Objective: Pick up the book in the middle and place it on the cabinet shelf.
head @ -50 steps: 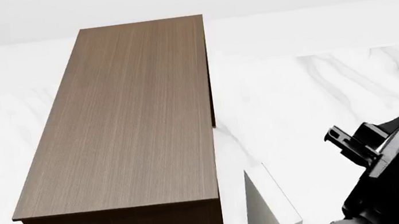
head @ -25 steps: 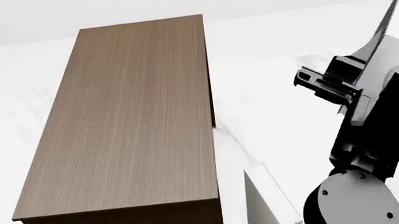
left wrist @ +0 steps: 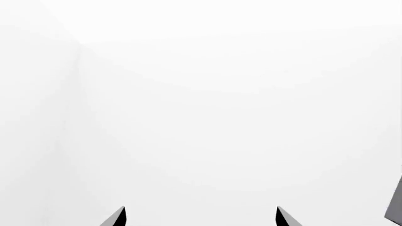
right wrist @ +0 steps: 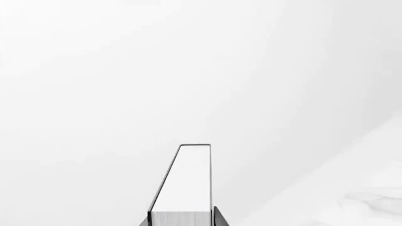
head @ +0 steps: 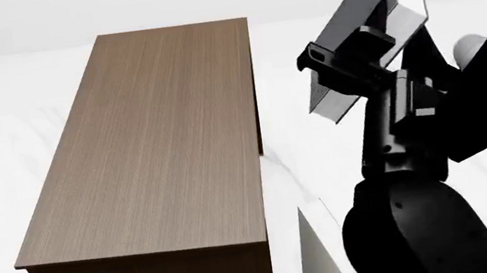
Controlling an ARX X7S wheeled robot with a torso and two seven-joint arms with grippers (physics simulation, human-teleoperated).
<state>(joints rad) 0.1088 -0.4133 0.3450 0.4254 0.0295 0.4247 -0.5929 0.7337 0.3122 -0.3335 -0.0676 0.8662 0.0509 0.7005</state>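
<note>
the cabinet shelf (head: 145,142) is standing on the white marble floor (head: 336,124), its long flat top bare. to the right of the cabinet shelf, the right gripper (head: 348,70) is clenching the book (head: 355,19) and holding it tilted in the air, higher than the cabinet top and apart from it. a pale book (head: 329,249) is standing on the floor just right of the cabinet's near corner. the left gripper (left wrist: 199,217) is showing only two dark fingertips, spread apart, with nothing between them.
</note>
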